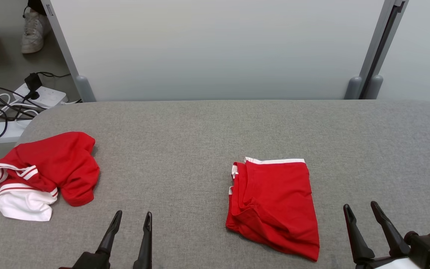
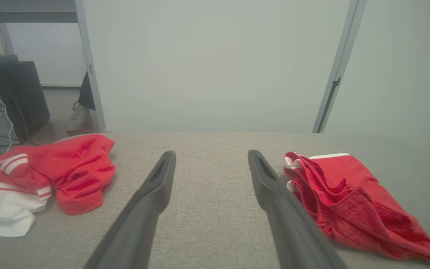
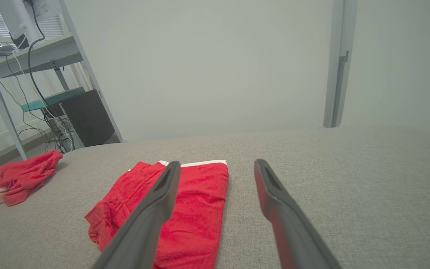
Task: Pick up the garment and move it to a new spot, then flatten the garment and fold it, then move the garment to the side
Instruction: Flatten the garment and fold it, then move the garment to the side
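Left tool (image 1: 133,213), right tool (image 1: 360,204): both spread wide, empty; folded red garment (image 1: 274,201) lies between.

— Where do we have room to pass?
— We have bare worktop (image 1: 177,149) between the crumpled garment (image 1: 50,168) at our left edge and the folded garment (image 1: 274,201), and ahead of the left tool (image 1: 133,214).
— What stands in our way?
— The pale partition (image 1: 215,48) closes the far edge. The folded garment lies just left of the right tool (image 1: 360,205).

Office-like lab: partition panels (image 1: 215,48), floor power strips (image 1: 47,97), computer tower (image 3: 88,117).
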